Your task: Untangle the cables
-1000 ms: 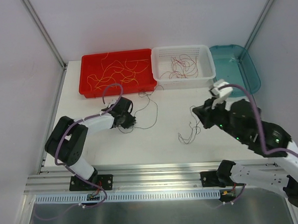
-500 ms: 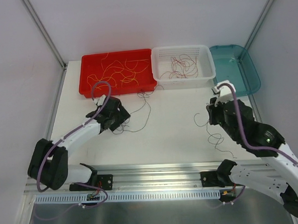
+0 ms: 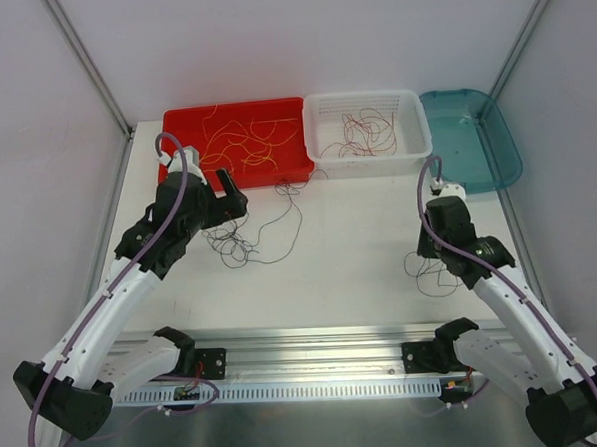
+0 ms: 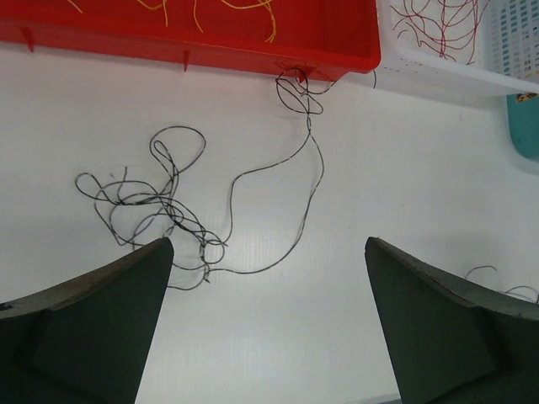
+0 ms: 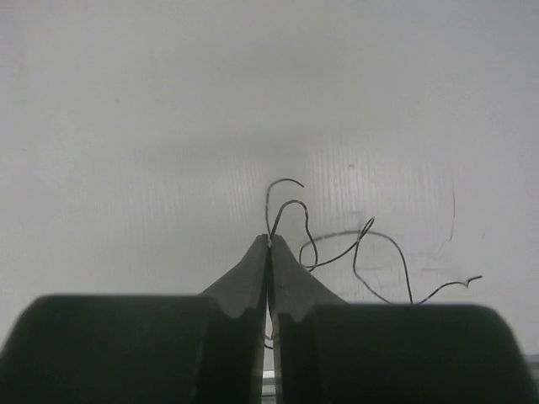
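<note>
- The right claw [image 5: 269,241] is nearest, low over the right side of the bench [image 3: 349,231], clenched on the tip of a black cable strand [image 3: 433,273] whose loose curls lie on the bench just beside it.
- The left claw [image 4: 265,252] hangs above the left half of the bench, released, its jaws spread wide and holding nothing.
- Below it lies a black cable tangle [image 4: 160,210]; one long strand runs from it to a small knot [image 4: 296,86] touching the front wall of the red tray [image 3: 167,155].
- At the far edge, the red tray holds yellow-orange cables [image 3: 244,136].
- The white basket [image 3: 362,95] next to it holds dark red cables [image 3: 364,130].
- A teal tray [image 3: 495,143] sits rightmost.
</note>
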### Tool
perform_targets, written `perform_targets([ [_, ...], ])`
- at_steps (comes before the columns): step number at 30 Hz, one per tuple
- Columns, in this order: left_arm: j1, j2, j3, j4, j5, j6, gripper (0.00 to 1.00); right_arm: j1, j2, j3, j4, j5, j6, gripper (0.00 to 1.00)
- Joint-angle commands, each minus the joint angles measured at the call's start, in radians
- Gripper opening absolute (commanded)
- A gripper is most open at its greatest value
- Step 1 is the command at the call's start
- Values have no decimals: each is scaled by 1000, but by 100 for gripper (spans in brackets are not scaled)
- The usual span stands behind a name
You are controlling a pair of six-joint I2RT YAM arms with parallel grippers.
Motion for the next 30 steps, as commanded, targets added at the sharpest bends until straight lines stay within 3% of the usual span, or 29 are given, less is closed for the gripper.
perform_targets([
  [1, 13, -34, 42, -63, -42, 188, 99, -38, 27, -87, -6, -53, 134, 6],
  [3, 13, -42, 38, -63, -68, 243, 99, -50, 38, -147, -12, -43, 183, 8],
  [6, 13, -42, 15, -63, -97, 295, 99, -58, 61, -200, -25, -8, 235, 20],
  [7, 13, -41, 7, -62, -112, 305, 99, -58, 67, -208, -27, 13, 248, 31],
  [9, 13, -31, -17, -60, -128, 317, 99, -62, 85, -217, -45, 42, 266, 40],
  [13, 13, -18, -65, -40, -151, 326, 99, -63, 98, -207, -81, 121, 306, 76],
  [14, 13, -11, -85, -28, -145, 329, 99, -64, 98, -201, -82, 125, 315, 79],
  [16, 19, -5, -85, -28, -125, 343, 99, -73, 110, -198, -75, 128, 317, 84],
  [30, 19, -30, -123, -22, -148, 348, 99, -139, 187, -250, 33, 144, 489, 85],
])
